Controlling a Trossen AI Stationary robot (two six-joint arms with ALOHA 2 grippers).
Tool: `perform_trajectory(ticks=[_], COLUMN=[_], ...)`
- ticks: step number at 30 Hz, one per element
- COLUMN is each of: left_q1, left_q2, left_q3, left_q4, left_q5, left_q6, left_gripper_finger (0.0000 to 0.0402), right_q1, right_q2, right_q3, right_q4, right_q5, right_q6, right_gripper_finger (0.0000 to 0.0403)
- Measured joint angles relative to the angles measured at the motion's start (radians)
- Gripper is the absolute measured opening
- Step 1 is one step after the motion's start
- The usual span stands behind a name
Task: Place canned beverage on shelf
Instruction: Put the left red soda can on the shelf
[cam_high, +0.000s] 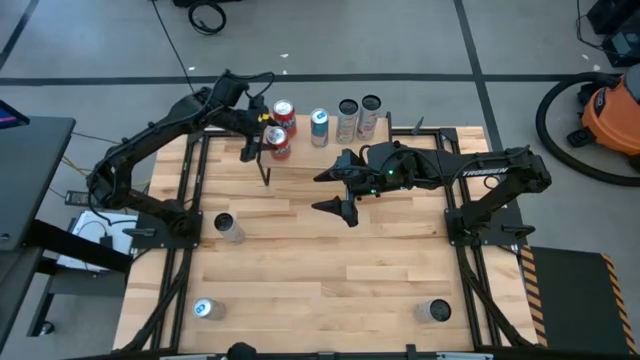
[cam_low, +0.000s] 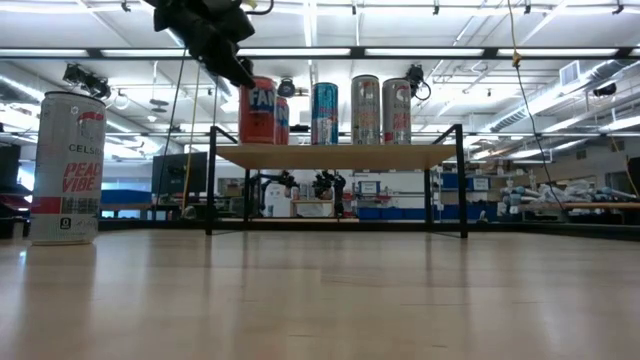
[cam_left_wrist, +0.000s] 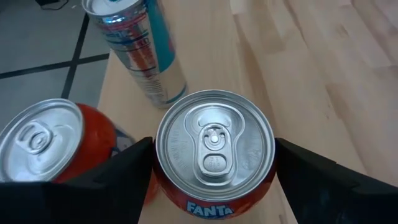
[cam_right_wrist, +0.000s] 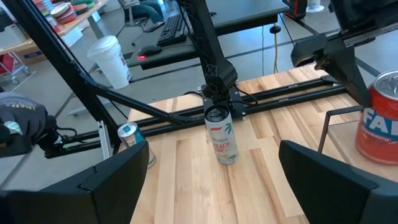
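Observation:
The shelf (cam_high: 300, 162) (cam_low: 340, 155), a light board on thin black legs, stands at the table's far middle. Several cans stand on it. My left gripper (cam_high: 268, 135) (cam_left_wrist: 214, 155) reaches in from the left and is shut on the nearer orange Fanta can (cam_high: 279, 142) (cam_low: 260, 110) (cam_left_wrist: 214, 146). A second Fanta can (cam_left_wrist: 40, 140) stands just behind it, and a blue-and-white can (cam_left_wrist: 140, 50) stands to its right. My right gripper (cam_high: 330, 192) (cam_right_wrist: 214, 186) is open and empty over the table's middle, in front of the shelf. My left gripper has the Fanta can by its upper wall just below the top rim (cam_left_wrist: 158, 180), pinched between the two fingers. One finger is on the can's far side and one on its near side. The fingers slant down from the table's left. The can stands upright, its base on the shelf board.
Two more cans (cam_high: 358, 117) stand at the shelf's right. Loose cans stand on the table: one at mid left (cam_high: 228, 227), which is the Celsius can in the low view (cam_low: 68, 165), one near left (cam_high: 203, 310), one near right (cam_high: 435, 312). Black rails run along both table sides.

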Motion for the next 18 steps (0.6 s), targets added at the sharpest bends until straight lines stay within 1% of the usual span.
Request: perform_trajectory(ticks=[11,15,18], left_q1=[0.0,-0.006,-0.006], left_q2=[0.0,0.0,0.0], left_q3=[0.0,0.0,0.0], left_q4=[0.01,0.053,0.056], left_q5=[0.004,0.004,0.003], left_q6=[-0.004,-0.031,-0.062], left_gripper_finger=[0.0314,0.0314,0.0314], right_q1=[0.0,0.0,0.0], right_q2=[0.0,0.0,0.0], right_q3=[0.0,0.0,0.0], right_q4=[0.0,0.0,0.0], right_q5=[0.0,0.0,0.0], right_q6=[0.0,0.0,0.0], right_gripper_finger=[0.0369,0.0369,0.0369])
